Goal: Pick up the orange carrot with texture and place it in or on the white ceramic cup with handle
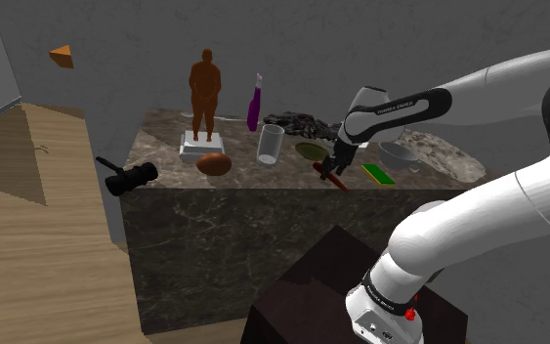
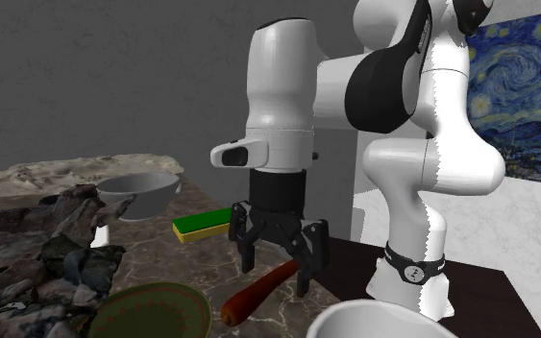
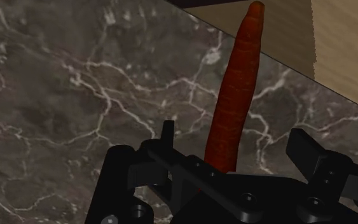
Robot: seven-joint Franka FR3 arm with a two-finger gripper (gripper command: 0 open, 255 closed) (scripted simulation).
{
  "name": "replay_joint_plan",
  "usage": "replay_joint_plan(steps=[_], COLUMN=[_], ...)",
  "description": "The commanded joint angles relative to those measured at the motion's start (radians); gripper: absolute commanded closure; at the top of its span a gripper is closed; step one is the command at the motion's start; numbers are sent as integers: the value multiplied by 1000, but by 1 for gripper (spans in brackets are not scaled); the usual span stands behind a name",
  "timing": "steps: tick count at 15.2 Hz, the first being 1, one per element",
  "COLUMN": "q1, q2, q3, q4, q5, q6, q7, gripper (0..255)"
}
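Note:
A dark orange, ridged carrot [image 3: 238, 89] lies on the marble counter [image 1: 214, 210] near its front edge, with its tip reaching past the edge. My gripper [image 3: 234, 143] is low over the carrot's thick end, open, one finger on each side and neither touching it. The carrot [image 2: 258, 293] also lies below the gripper [image 2: 276, 254] in the second exterior view, and the carrot [image 1: 329, 177] lies under the gripper [image 1: 334, 166] in the shoulder view. The pale cup [image 1: 271, 144] stands upright to the shoulder view's left of the gripper; its white rim [image 2: 383, 322] is near the camera in the second exterior view.
An olive plate [image 1: 312, 150] lies between cup and gripper. A green and yellow sponge [image 1: 378, 175] and a grey bowl [image 1: 400, 154] sit on the gripper's other side. A brown statue [image 1: 203, 98], a purple bottle [image 1: 255, 106], a brown oval object [image 1: 214, 163] and a black tool [image 1: 129, 178] stand further left.

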Motion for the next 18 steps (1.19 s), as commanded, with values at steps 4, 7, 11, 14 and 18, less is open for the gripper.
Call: replay_joint_plan(steps=[4,7,11,14,18], q1=[0,1,-1,0,-3], q2=[0,5,2,-9,-45], q3=[0,-2,-3,3,17], q4=[0,0,1,7,39], q5=[0,0,-1,0,2], q6=[1,5,2,-16,-83], q7=[0,-2,-4,1,6], gripper=[255,255,255,255,255])
